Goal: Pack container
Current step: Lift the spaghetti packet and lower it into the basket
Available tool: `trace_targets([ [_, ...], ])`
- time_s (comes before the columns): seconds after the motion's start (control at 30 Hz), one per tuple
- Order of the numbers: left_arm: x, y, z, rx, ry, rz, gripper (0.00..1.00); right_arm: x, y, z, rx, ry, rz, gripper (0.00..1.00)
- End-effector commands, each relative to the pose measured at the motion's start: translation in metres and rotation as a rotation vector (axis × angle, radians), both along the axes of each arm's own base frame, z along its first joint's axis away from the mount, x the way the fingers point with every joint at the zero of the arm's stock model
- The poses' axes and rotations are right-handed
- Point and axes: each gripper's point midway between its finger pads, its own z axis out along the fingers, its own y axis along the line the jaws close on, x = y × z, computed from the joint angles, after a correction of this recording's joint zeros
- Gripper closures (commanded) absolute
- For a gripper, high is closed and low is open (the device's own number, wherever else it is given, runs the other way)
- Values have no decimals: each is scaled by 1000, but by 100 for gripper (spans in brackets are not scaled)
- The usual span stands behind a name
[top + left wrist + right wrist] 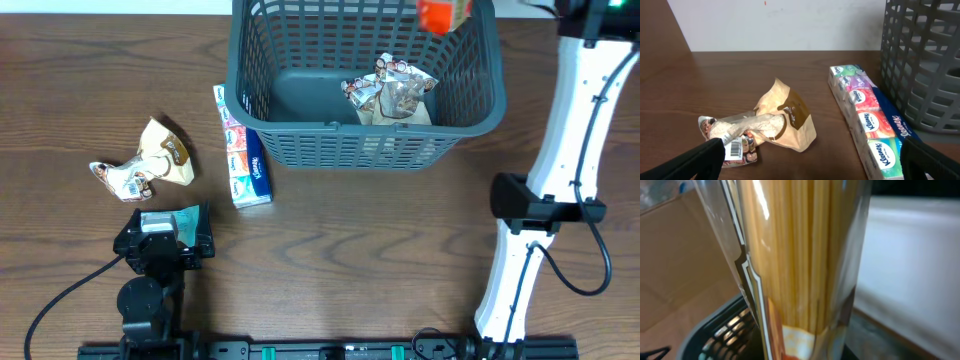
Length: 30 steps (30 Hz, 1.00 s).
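Overhead, the right pincer grips a pasta packet (443, 14) above the basket (330, 148); the left pincer (812, 159) gapes over the desk (380, 250).

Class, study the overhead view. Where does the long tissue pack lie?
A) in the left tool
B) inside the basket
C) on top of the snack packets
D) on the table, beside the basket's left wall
D: the tissue pack lies flat on the table, outside the basket and along its left wall.
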Motion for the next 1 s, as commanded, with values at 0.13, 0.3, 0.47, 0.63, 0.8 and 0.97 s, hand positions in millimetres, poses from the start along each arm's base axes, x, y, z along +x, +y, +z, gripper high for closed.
trace_targets([
  [0.13, 0, 1, -14, -7, 30, 4, 1, -29, 28, -26, -216, 18, 3, 98],
  [0.3, 0, 1, -14, -7, 30, 4, 1, -28, 17, -79, -493, 100, -74, 98],
  [0.47, 0, 1, -14, -7, 30, 4, 1, -27, 16, -123, -631, 130, 31, 98],
  [0.63, 0, 1, -14, -7, 30, 4, 1, -34, 11, -178, -732, 237, 149, 99],
  [0.8, 0, 1, -14, -7, 30, 4, 1, -43, 10, -228, -771, 338, 250, 99],
  [0.97, 0, 1, -14, -7, 30, 4, 2, -54, 8, -265, -781, 432, 307, 99],
])
